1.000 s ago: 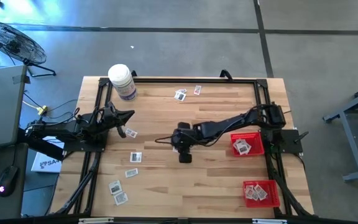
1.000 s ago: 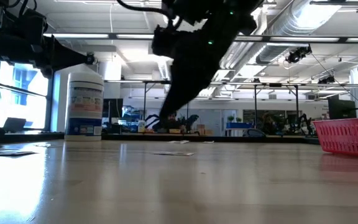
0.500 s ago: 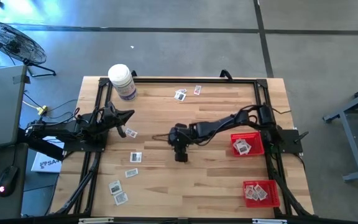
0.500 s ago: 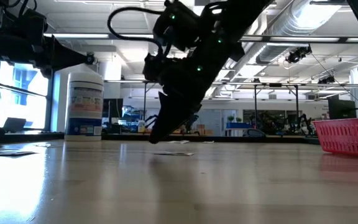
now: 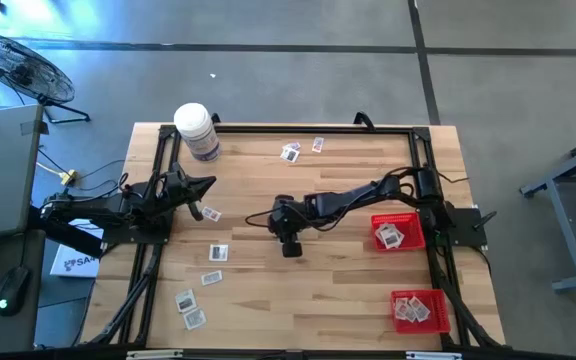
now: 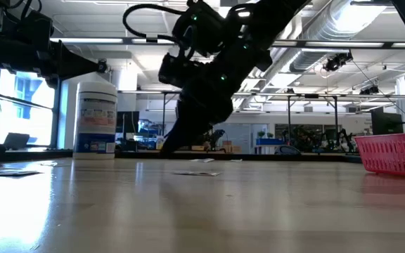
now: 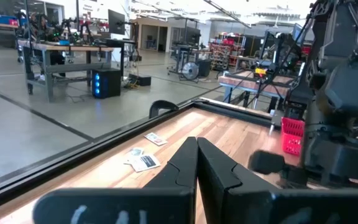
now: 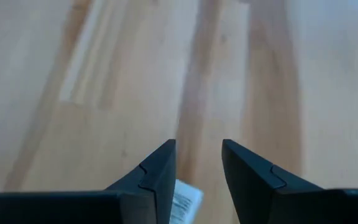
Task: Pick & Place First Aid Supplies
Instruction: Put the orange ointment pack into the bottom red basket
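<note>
A white bottle with a purple label (image 5: pixel 197 130) stands at the wooden table's (image 5: pixel 338 290) far left corner. Two red mesh baskets (image 5: pixel 398 231) (image 5: pixel 419 309) sit along its right side. A fan (image 5: pixel 20 68) stands on the floor.

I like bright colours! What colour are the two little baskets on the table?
Red. Both mesh baskets show best in the high view, near the right arm's base.

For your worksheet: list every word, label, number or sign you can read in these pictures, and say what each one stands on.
"SA", then cut off: white box beside the table's left edge.
Purple label on the white bottle: print too small to read.
Packets: dark print, blurred, not readable.
Nothing else is legible.
</note>
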`<state>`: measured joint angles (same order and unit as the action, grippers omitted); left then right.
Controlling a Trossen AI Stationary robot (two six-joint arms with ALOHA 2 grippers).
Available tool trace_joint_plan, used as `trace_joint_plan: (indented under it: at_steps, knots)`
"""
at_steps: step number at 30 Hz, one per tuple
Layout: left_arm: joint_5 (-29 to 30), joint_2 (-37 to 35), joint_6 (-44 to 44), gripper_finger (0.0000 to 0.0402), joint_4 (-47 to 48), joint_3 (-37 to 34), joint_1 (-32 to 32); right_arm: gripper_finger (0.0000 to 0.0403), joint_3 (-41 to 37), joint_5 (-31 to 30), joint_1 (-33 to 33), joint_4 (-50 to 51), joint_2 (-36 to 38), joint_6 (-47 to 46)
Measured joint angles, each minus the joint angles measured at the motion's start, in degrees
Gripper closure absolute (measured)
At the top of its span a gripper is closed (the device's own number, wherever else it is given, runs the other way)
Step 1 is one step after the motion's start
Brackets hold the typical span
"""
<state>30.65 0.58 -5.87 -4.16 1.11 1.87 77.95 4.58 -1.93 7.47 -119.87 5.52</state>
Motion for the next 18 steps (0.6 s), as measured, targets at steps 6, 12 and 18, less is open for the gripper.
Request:
trace_joint_plan:
  at_steps: [6,12,18]
  knots:
    - [0.0,0.0,0.0,0.0401,-0.8,0.0,0.0,0.0279,0.0,3.5,0.1,2.1,-0.9,2.3]
    - [-0.3,0.0,0.0,0.0401,-1.4,0.0,0.0,0.0279,0.0,5.4,0.8,3.4,-0.9,2.3]
    - [-0.6,0.0,0.0,0.0401,-1.8,0.0,0.0,0.0279,0.1,4.5,0.8,5.5,-1.7,5.3]
